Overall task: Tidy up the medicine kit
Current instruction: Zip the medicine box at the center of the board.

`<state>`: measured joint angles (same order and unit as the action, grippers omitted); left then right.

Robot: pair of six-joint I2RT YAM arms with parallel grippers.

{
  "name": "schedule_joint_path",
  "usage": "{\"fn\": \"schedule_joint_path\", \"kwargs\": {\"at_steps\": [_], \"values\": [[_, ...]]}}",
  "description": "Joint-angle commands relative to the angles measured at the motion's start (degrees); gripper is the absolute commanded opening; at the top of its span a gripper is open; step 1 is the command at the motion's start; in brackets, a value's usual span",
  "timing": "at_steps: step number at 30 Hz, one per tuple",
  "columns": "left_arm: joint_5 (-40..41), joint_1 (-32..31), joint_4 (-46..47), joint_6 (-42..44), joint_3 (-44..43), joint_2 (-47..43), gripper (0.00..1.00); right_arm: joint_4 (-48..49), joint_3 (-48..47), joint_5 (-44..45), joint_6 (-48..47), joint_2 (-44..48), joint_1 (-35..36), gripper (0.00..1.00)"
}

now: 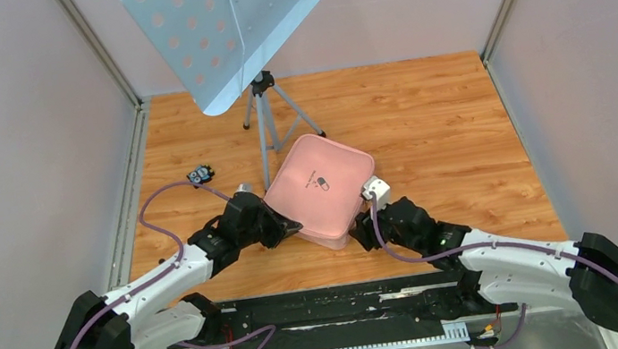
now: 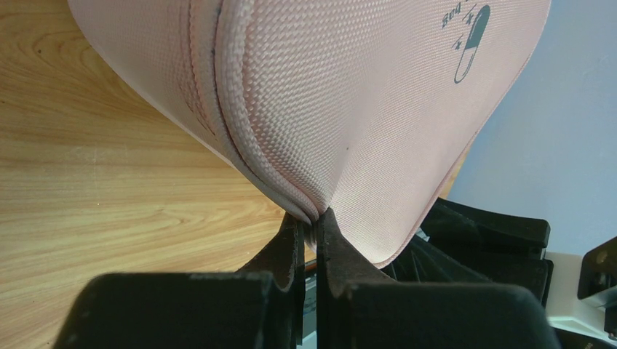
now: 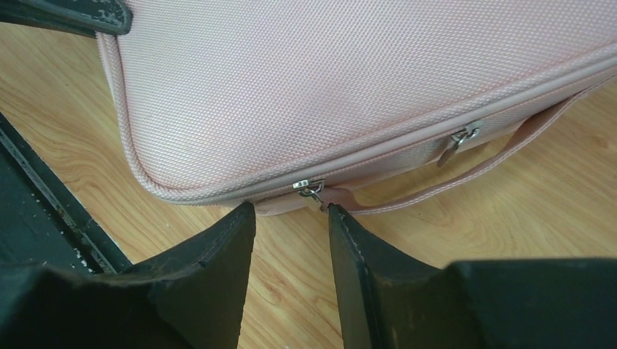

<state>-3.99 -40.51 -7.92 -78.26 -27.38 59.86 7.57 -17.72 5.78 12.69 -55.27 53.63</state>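
The pink medicine kit (image 1: 322,186) lies closed on the wooden table, its dark pill logo facing up. My left gripper (image 1: 292,227) is shut on the kit's near-left edge; in the left wrist view the fingers pinch the pink seam (image 2: 313,217). My right gripper (image 1: 364,221) is open at the kit's near-right side. In the right wrist view its fingertips (image 3: 251,214) stand just short of the kit (image 3: 349,87), with a silver zipper pull (image 3: 311,187) between them. A second zipper pull (image 3: 457,142) and the pink carry strap (image 3: 473,171) lie to the right.
A blue perforated stand (image 1: 227,27) on a grey tripod (image 1: 267,121) stands behind the kit. A small black-and-blue object (image 1: 199,176) lies at the left near a purple cable. Grey walls enclose the table. A black rail (image 1: 340,301) runs along the near edge.
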Motion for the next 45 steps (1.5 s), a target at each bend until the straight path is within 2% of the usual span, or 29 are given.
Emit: {"fn": "schedule_joint_path", "kwargs": {"at_steps": [1,6,14,21,30,45], "values": [[0.8,-0.2,0.1,4.0,-0.8,0.1,0.0,3.9,-1.2,1.8,-1.9,0.3,-1.4,0.44],[0.7,-0.2,0.3,3.9,-0.8,0.2,0.0,5.6,-1.5,0.6,-1.9,-0.9,-2.1,0.36],[0.9,-0.2,0.0,3.7,-0.5,-0.3,0.0,6.3,-1.7,1.3,-0.9,-2.2,-2.4,0.01],[1.3,-0.1,-0.8,3.7,-0.3,-1.0,0.0,6.0,-1.2,5.1,0.3,-1.2,-3.0,0.0],[2.0,-0.1,-2.6,3.6,0.2,-3.3,0.0,3.9,-3.8,4.8,3.5,-2.5,-8.1,0.0],[2.1,0.1,-3.2,3.8,0.5,-4.2,0.0,1.4,-8.3,5.3,1.6,-7.6,-13.2,0.0]]}}
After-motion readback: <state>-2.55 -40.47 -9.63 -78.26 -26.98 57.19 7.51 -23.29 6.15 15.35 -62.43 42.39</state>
